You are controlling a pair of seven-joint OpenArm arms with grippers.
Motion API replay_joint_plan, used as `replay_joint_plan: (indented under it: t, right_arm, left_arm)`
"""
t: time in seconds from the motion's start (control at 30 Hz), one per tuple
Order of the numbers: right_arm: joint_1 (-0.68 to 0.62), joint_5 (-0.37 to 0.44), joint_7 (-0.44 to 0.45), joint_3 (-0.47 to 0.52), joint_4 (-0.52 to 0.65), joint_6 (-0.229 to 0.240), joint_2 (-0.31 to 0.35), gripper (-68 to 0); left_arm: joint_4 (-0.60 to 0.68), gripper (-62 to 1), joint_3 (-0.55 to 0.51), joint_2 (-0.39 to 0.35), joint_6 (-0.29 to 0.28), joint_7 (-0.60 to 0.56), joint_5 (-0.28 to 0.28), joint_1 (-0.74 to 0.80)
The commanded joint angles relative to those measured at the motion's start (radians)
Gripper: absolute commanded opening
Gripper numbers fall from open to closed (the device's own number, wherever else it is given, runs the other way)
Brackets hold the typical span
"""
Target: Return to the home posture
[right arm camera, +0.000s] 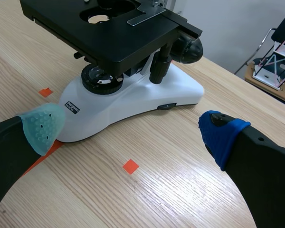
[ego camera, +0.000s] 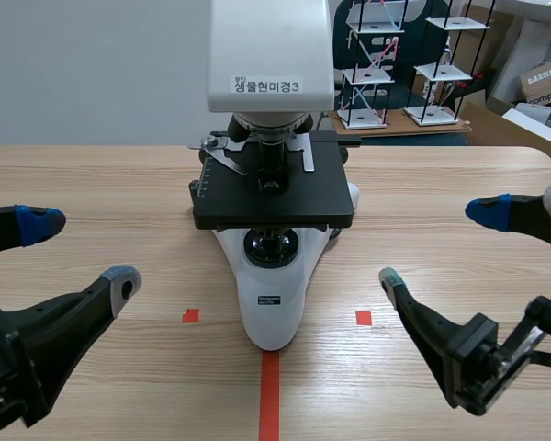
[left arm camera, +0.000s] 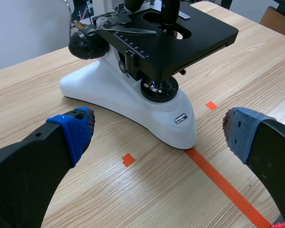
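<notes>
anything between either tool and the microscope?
Nothing visible. The left tool and right tool sit open on either side of the microscope, apart from it, with only the wooden table surface between.

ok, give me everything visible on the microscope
The microscope stands upright at the table's middle, its white base tapering to a rounded nose at the tape line's end. A black-rimmed light lens sits in the base, under a flat black stage with a hole, metal clip and scale. Black knobs at both sides. The white head bears a printed label. Only the table touches it; the left pincer and right pincer are open, clear of it.
</notes>
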Motion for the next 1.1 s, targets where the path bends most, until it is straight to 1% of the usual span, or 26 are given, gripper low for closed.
replay_joint_plan:
  t: [0.0,0.2,1.07]
  right_arm:
    - [0.029,0.018,0.011,-0.003,0.001,0.003,0.005,-5.1]
    - [0.029,0.018,0.010,-0.004,0.001,0.015,0.005,-5.2]
    - [0.034,0.014,0.006,-0.004,0.001,0.014,0.006,-5.2]
  left_arm:
    - [0.012,-4.3,-0.005,0.002,-0.001,-0.012,-0.006,0.005]
    - [0.012,-4.3,-0.005,0.002,-0.001,0.006,-0.006,0.005]
    - [0.012,-4.3,-0.005,0.002,-0.001,0.010,-0.006,0.005]
